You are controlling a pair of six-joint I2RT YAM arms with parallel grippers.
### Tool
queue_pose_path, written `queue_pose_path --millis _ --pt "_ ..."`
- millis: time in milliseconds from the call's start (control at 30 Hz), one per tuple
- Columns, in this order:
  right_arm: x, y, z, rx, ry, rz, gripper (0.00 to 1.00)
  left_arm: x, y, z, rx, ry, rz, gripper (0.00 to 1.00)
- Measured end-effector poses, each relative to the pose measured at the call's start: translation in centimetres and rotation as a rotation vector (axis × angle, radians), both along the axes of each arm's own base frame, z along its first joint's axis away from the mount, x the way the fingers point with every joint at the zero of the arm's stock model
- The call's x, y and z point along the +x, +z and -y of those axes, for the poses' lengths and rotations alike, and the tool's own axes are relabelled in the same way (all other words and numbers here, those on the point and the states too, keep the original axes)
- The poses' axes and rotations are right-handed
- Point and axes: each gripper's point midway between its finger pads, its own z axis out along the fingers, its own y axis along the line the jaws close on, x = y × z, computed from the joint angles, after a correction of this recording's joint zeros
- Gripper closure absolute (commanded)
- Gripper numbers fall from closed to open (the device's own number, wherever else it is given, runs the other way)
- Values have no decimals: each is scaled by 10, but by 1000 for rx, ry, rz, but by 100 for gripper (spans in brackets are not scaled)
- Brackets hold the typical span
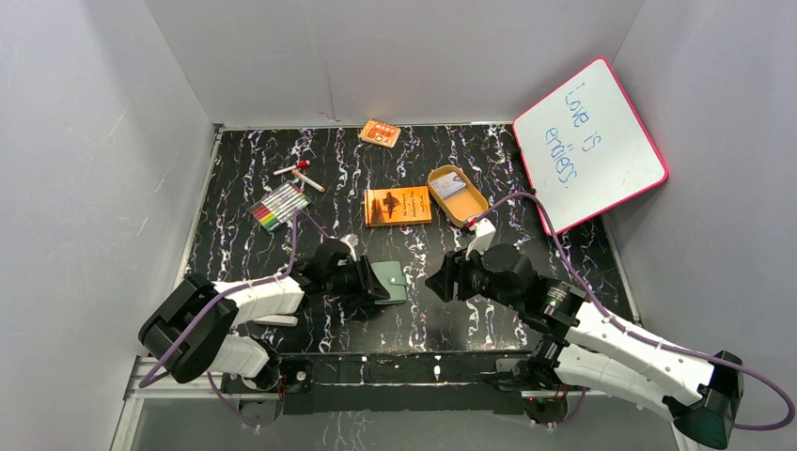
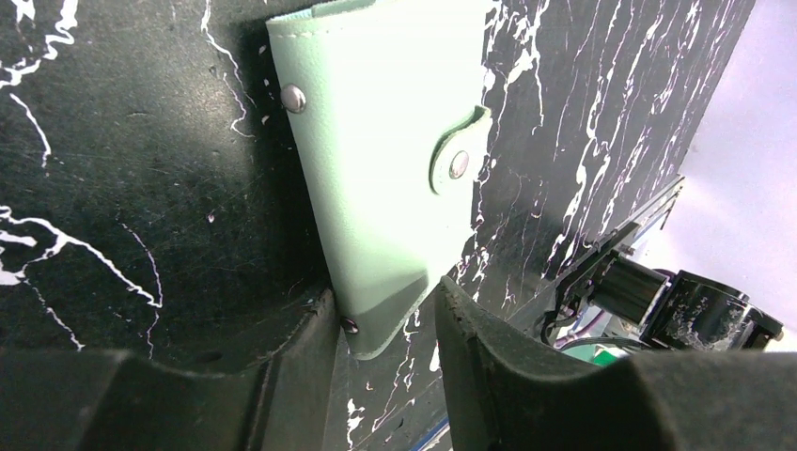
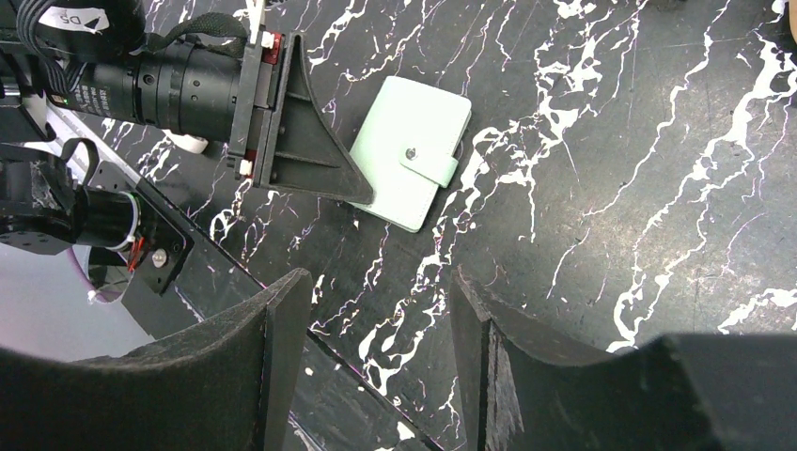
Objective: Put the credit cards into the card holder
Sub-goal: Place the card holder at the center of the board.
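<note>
The card holder [image 1: 393,282] is a pale green wallet, folded shut with its snap tab fastened, lying flat on the black marbled table [image 1: 526,319]. My left gripper [image 1: 372,285] is low at its left edge. In the left wrist view the jaws [image 2: 387,315] straddle the holder's [image 2: 376,169] near corner: one finger touches its edge, the other stands off with a gap, so the gripper is open. My right gripper [image 1: 442,282] hovers open and empty just right of the holder [image 3: 409,155], over bare table [image 3: 381,291]. I cannot make out the credit cards for certain.
Behind the holder lie an orange book [image 1: 398,206] and a tan oval tin [image 1: 458,195] with a pale flat item inside. A small orange packet [image 1: 380,132] sits at the back. Markers [image 1: 280,205] and a red pen [image 1: 299,174] are back left. A pink-framed whiteboard [image 1: 589,146] leans at right.
</note>
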Motion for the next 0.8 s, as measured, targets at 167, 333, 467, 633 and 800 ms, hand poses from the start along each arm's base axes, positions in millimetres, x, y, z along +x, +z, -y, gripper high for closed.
queue_pose_path --millis 167,333,467,633,800 --pt "0 0 0 1 0 0 37 0 2 0 -2 -2 7 54" --pt "0 0 0 1 0 0 37 1 3 -3 10 2 16 50" --pt "0 0 0 1 0 -1 37 3 4 -4 29 1 23 45" --pt "0 -4 0 -4 0 -5 36 6 7 -9 61 12 39 38" --pt "-1 -6 1 -9 -1 -7 36 6 10 -29 155 45 65 31"
